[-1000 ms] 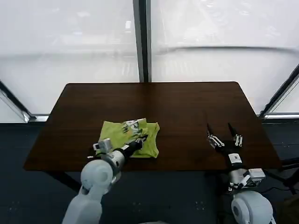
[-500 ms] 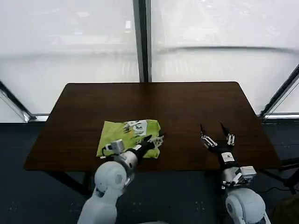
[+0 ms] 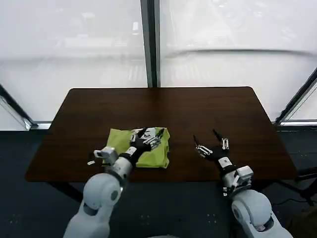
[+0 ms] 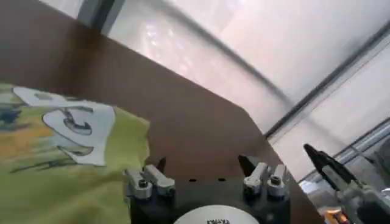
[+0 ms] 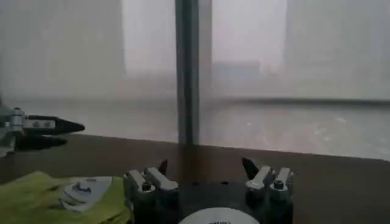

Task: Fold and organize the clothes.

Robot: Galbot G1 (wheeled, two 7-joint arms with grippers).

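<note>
The clothes are one lime yellow-green T-shirt [image 3: 124, 144], folded into a small rectangle near the front left of the dark wooden table [image 3: 198, 109]. Its white print [image 4: 76, 125] faces up. My left gripper [image 3: 150, 135] is open over the shirt's far right part with nothing between its fingers; in the left wrist view the gripper [image 4: 203, 164] has the shirt [image 4: 55, 176] beside it. My right gripper [image 3: 204, 135] is open above bare table to the right of the shirt. In the right wrist view this gripper [image 5: 205, 165] is empty, and the shirt [image 5: 42, 195] lies off to one side.
The table's front edge [image 3: 163, 179] runs beneath both arms. Bare wood lies behind and to the right of the shirt. A window with a dark vertical post [image 3: 150, 44] stands beyond the far edge.
My left gripper has moved forward from the shirt's right edge to over its far right part. My right gripper has moved left, closer to the shirt.
</note>
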